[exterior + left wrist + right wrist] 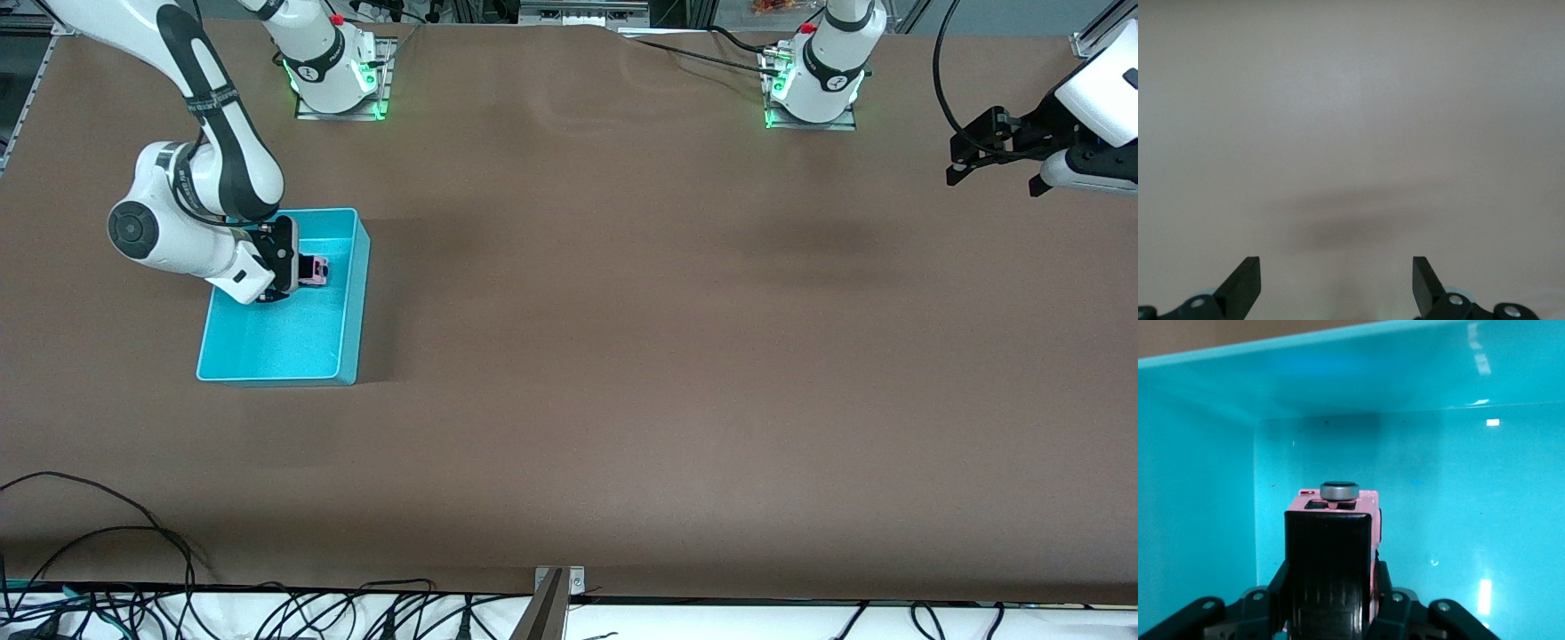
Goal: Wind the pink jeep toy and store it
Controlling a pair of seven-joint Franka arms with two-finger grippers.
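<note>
front view, right gripper (307, 269) clamped on pink jeep toy (314, 269) inside turquoise bin (351, 293), left gripper (994, 168) waiting, fingers apart

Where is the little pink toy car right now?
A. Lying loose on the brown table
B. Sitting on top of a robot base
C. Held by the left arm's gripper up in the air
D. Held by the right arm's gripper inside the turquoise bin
D: the right gripper is shut on the pink toy car within the walls of the turquoise bin, while the left gripper waits open over bare table.
</note>
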